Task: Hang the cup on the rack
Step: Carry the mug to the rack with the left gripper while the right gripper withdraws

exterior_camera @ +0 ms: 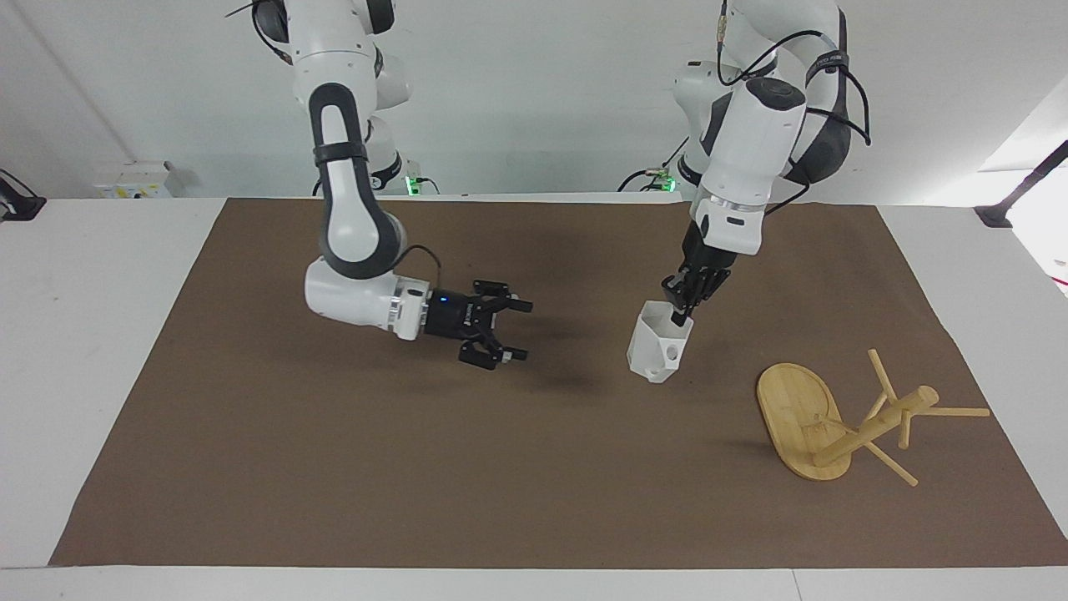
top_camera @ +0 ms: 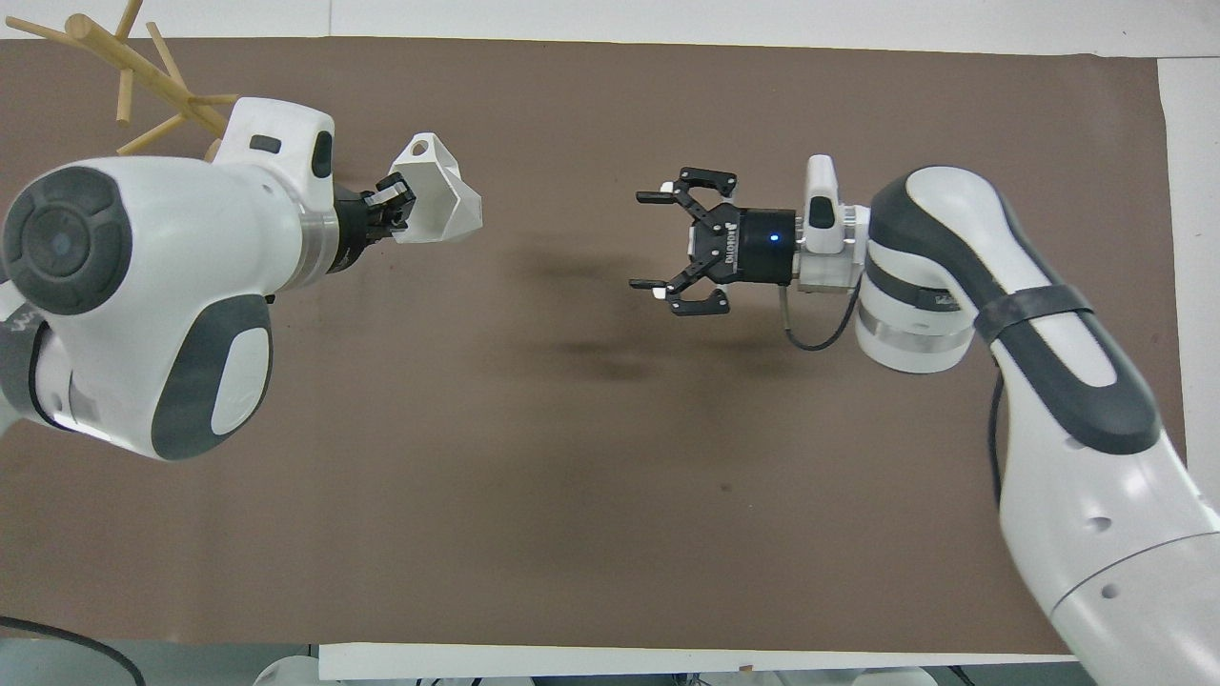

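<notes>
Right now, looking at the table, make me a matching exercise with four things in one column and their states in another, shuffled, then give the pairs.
Things:
1. cup
2. rack
3. left gripper
4. right gripper

States:
A. fingers spread, holding nothing, over the middle of the brown mat
B. upright, base flat on the mat, pegs sticking out from the post
C. white and faceted, held up in the air by its rim
D. fingers shut on the cup's rim

Pairs: 1-C, 2-B, 3-D, 4-A
</notes>
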`<action>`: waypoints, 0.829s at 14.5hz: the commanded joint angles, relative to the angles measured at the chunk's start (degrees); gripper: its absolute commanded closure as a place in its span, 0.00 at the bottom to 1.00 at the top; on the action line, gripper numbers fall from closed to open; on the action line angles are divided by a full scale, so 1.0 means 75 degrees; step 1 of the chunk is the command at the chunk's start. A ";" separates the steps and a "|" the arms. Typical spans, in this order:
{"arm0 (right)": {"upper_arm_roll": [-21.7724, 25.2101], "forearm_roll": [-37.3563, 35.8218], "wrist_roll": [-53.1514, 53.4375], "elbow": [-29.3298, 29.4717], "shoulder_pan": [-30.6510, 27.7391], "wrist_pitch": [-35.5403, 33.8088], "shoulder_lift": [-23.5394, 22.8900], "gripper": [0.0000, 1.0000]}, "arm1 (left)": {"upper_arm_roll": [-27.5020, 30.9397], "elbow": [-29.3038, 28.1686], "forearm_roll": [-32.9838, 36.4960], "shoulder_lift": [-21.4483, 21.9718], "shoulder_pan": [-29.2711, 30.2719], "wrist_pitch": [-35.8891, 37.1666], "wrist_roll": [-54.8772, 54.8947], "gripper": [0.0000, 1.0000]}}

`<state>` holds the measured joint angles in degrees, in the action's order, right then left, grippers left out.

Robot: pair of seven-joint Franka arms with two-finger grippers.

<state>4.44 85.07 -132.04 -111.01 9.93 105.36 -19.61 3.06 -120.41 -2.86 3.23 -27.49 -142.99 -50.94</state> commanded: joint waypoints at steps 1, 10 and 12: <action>-0.0112 -0.1714 0.0704 0.0444 -0.1074 -0.1036 0.0049 0.00 | -0.0057 -0.1590 -0.0087 0.0717 0.0324 -0.1951 -0.0180 1.00; -0.0088 -0.6921 0.4968 0.1196 -0.1945 -0.1954 0.1571 0.00 | 0.0095 -0.1898 -0.0709 0.0718 0.0980 -0.2884 0.0555 1.00; -0.0112 -0.7356 0.5708 0.1266 -0.1933 -0.1931 0.1700 0.00 | 0.0072 -0.1712 -0.0709 0.0463 0.1319 -0.2837 0.1036 1.00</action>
<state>4.01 33.19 -93.95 -101.28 -4.56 90.63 -7.65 3.84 -133.62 -7.25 7.43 -19.89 -163.76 -47.18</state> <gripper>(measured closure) 0.000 0.965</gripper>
